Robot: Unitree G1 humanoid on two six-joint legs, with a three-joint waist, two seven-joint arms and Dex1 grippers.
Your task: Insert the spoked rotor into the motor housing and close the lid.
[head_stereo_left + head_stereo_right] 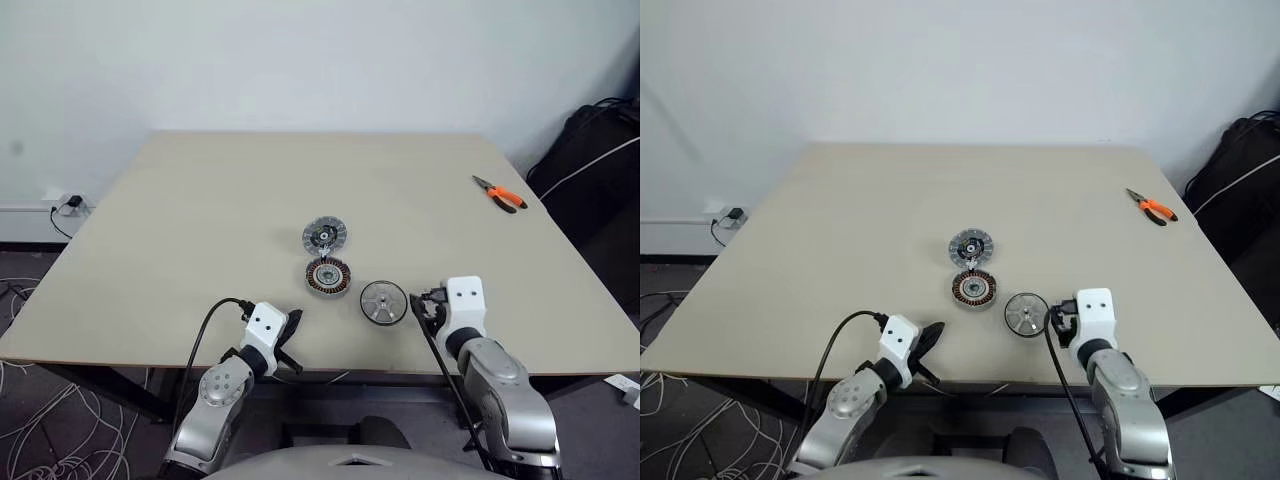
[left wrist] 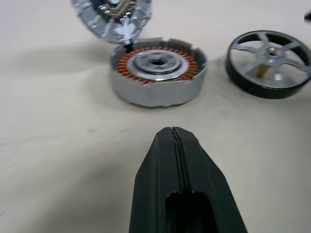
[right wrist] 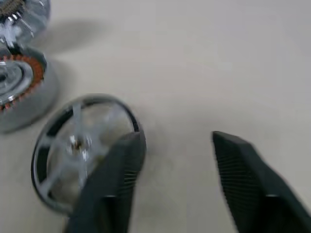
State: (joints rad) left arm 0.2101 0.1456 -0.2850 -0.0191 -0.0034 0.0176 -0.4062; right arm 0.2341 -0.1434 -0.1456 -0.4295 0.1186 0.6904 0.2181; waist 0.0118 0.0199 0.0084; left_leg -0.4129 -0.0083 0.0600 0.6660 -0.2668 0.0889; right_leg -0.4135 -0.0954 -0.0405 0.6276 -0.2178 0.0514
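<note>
Right tool (image 3: 177, 160): black fingers spread, holding nothing, just beside the shiny silver spoked rotor (image 1: 383, 301) lying flat on the beige worktop (image 1: 200, 220). Left tool (image 2: 176, 138): fingers pressed together, empty, near the grey copper-coiled motor housing (image 1: 328, 277); grey ribbed lid (image 1: 324, 236) just beyond.

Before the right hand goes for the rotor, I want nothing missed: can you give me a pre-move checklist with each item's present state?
1. Right hand open: ok.
2. Spoked rotor lying free on the table, beside that hand: ok.
3. Motor housing open, copper coils showing: ok.
4. Lid swung open, still joined to the housing at its back edge: ok.
5. Left hand shut, holding nothing, short of the housing: ok.
6. Rotor centred between the right fingers: not ok, it sits off to one side.
</note>
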